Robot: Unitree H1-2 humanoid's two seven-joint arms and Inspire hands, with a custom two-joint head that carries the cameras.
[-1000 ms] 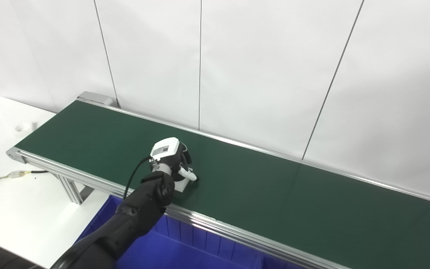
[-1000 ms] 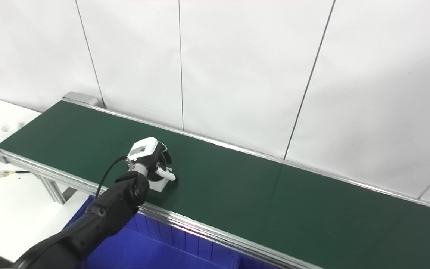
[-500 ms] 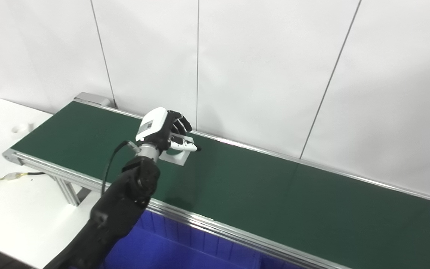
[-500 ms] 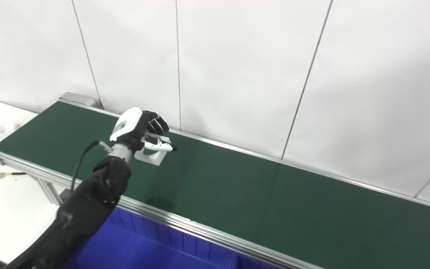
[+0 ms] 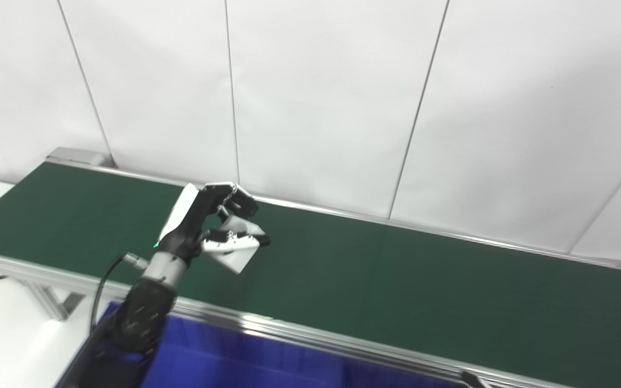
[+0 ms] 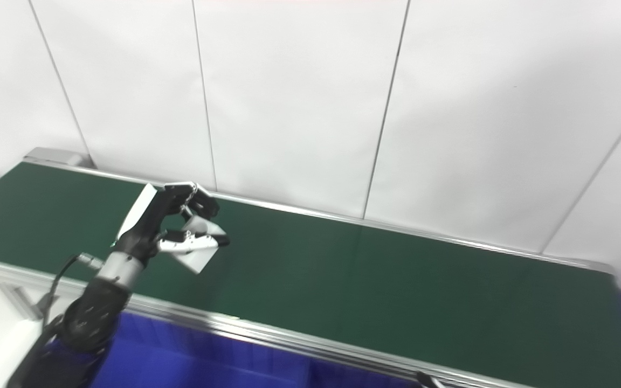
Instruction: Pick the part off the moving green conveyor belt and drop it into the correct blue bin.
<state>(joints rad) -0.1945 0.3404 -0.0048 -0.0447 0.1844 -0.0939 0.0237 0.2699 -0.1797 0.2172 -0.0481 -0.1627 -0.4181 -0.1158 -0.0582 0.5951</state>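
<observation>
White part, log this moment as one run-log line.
left hand: shut on white part | part: above green belt | blue bin: below belt's near edge | right hand: only just in view

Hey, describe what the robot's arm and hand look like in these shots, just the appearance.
One arm comes in from the left, black and rounded, ending in a silver metal wrist. A thin black cable loops beside the wrist. The left hand has a white back panel over a black palm, with black and white fingers. The right hand is only just in view.

two hands [image 5: 202, 223], one white part [image 5: 237, 253], one conveyor belt [image 5: 397, 280], more than one blue bin [image 5: 246, 366]
</observation>
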